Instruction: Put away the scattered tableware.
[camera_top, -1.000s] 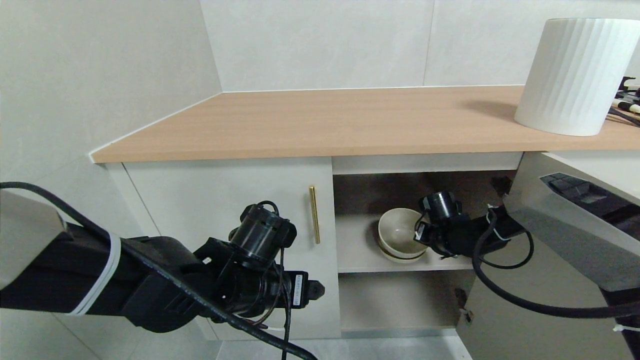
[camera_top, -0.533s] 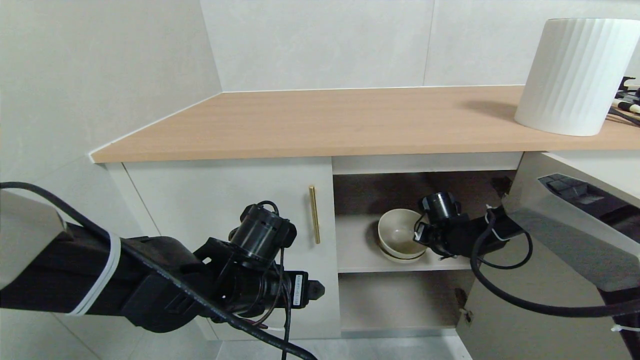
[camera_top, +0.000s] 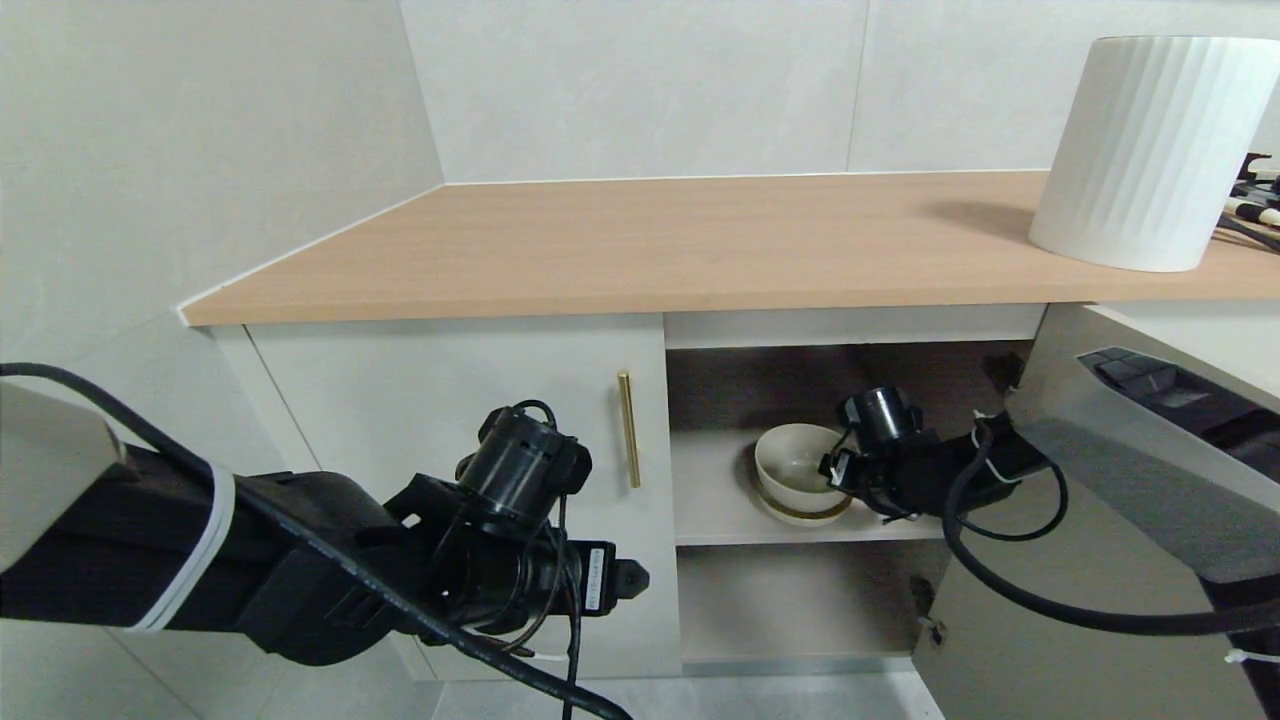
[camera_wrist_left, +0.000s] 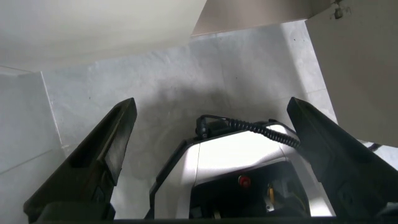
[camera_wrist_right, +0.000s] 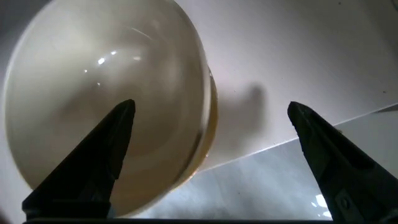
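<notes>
A cream bowl (camera_top: 793, 468) sits nested in a second bowl with a golden rim (camera_top: 800, 512) on the upper shelf (camera_top: 715, 500) of the open cabinet. My right gripper (camera_top: 832, 470) is inside the cabinet at the bowl's right side. In the right wrist view the gripper (camera_wrist_right: 209, 109) is open, and the bowl (camera_wrist_right: 93, 112) has its rim between the spread fingers, one over the bowl's inside and one outside. My left gripper (camera_top: 640, 578) hangs low in front of the closed door; it is open (camera_wrist_left: 211, 106) with the floor and a white machine body beyond it.
The left cabinet door (camera_top: 450, 430) is closed, with a gold handle (camera_top: 625, 428). The right door (camera_top: 1000, 620) stands open. A lower shelf (camera_top: 800, 600) lies under the bowls. A white ribbed container (camera_top: 1150, 150) stands on the wooden counter (camera_top: 650, 240) at the right.
The top bowl was tilted on the stack and now sits lower and more level in the bowl beneath. My right gripper has opened. The left arm has barely moved.
</notes>
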